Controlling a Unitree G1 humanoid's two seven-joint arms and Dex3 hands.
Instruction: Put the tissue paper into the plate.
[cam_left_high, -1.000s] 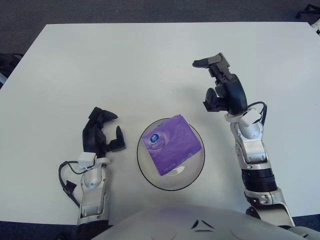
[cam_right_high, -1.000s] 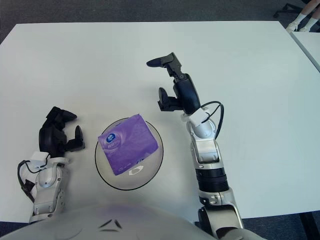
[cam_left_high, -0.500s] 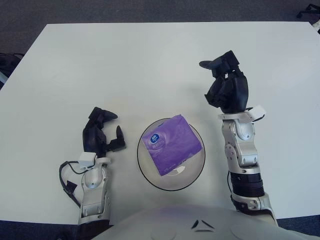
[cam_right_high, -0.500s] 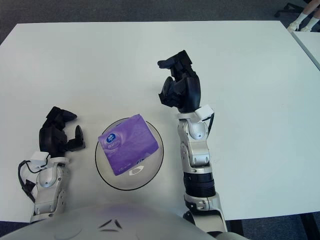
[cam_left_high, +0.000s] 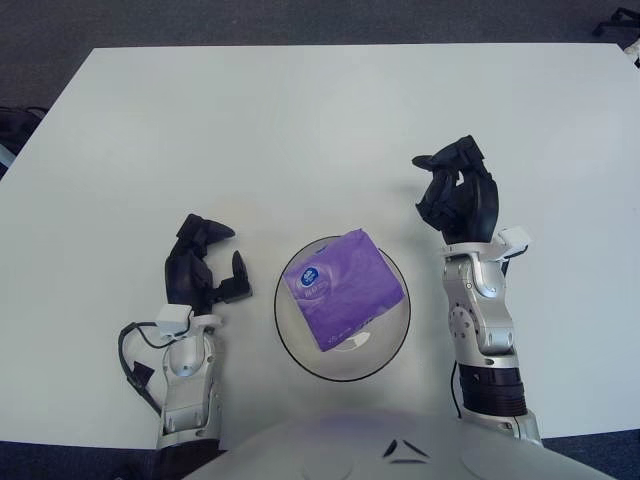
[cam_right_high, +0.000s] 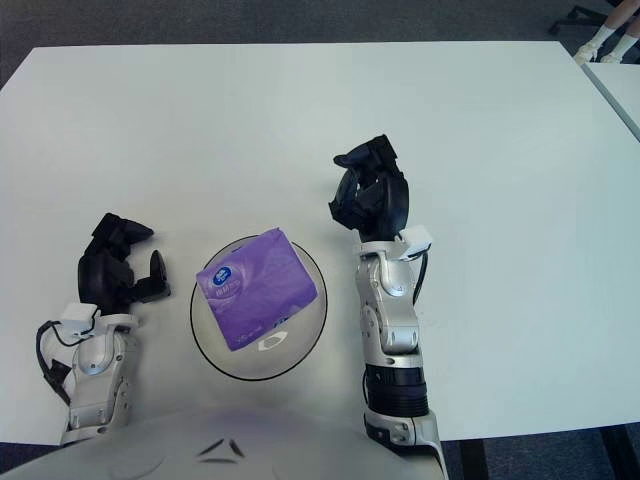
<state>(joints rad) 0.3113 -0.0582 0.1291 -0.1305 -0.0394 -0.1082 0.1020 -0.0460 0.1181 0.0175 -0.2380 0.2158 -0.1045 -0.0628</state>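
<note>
Tissue paper (cam_left_high: 343, 288), a purple pack with a round blue label, lies low in the centre of the frame inside the plate (cam_left_high: 392, 340), tilted so one corner overhangs the upper rim; by the look of it the placing is done. To its left, in the lower left of the frame, the left hand (cam_left_high: 200, 268) shows beside the plate with fingers loosely curled and holding nothing. Right of the plate and a little higher, the right hand (cam_left_high: 458, 196) stands on its upright forearm with fingers curled in, empty, apart from the pack. What remains is probably to draw this hand back clear of the rim without brushing the pack. Against the earlier frames, the right hand has folded its outstretched finger inward and the forearm has swung nearer upright; pack, plate and left hand are unchanged on the white table (cam_left_high: 300, 120).
</note>
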